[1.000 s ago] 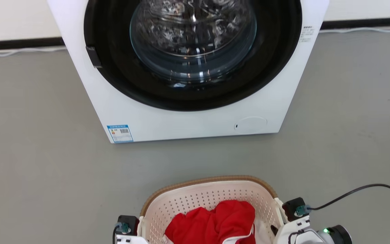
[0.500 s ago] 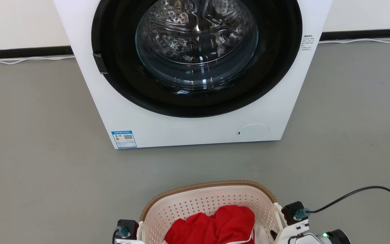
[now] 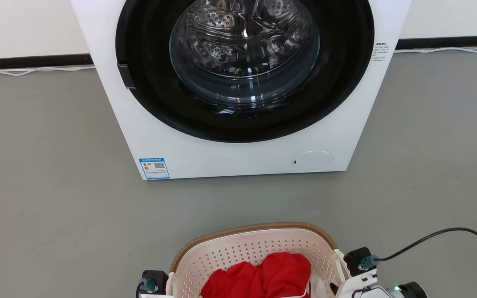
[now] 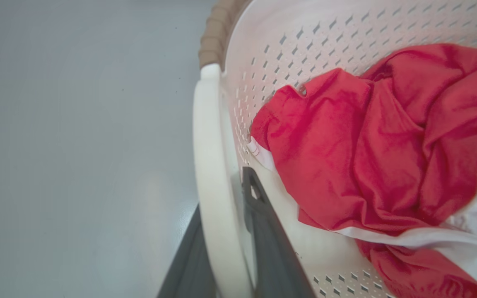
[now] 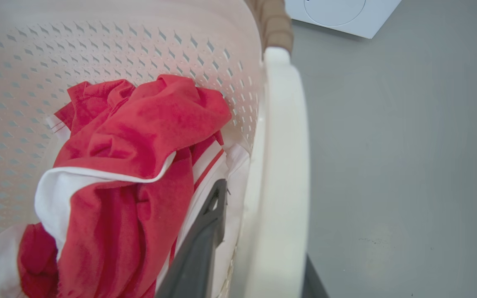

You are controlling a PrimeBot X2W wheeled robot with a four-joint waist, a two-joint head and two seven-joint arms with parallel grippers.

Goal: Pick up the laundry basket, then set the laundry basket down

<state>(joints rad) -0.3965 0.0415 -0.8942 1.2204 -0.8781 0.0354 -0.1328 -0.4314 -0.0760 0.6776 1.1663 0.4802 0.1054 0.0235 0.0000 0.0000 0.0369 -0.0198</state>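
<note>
Item inspected: the laundry basket (image 3: pixel 246 247), cream, perforated, with a brown woven-look rim band. In the head view it sits at 6 o'clock, on or just above the grey floor (image 3: pixel 56 207); which of the two cannot be told. It holds a crumpled red garment (image 3: pixel 263 275) with white trim, heaped toward the far wall.

The left gripper (image 4: pixel 222 198) is closed on the basket's white left handle (image 4: pixel 211 145), at the basket's 9 o'clock side. One dark finger lies inside the wall beside the red cloth, and the other runs outside the handle. The right gripper (image 5: pixel 263 215) is closed the same way on the right handle (image 5: pixel 282 145) at the 3 o'clock side, with its inner finger against the garment's white edge. A green light (image 3: pixel 396 288) shows on the right arm, and a black cable (image 3: pixel 449 231) loops out from that wrist toward 3 o'clock.

At 12 o'clock from the basket, apart from it across bare floor, stands a white washing machine (image 3: pixel 238 161). Its round glass door (image 3: pixel 244 49) is set in a black ring. A blue label (image 3: pixel 154 168) sits at the front panel's 7 o'clock corner and a round cover (image 3: pixel 312 161) at its 5 o'clock corner. Behind it, a black skirting strip (image 3: pixel 31 61) runs along the wall.
</note>
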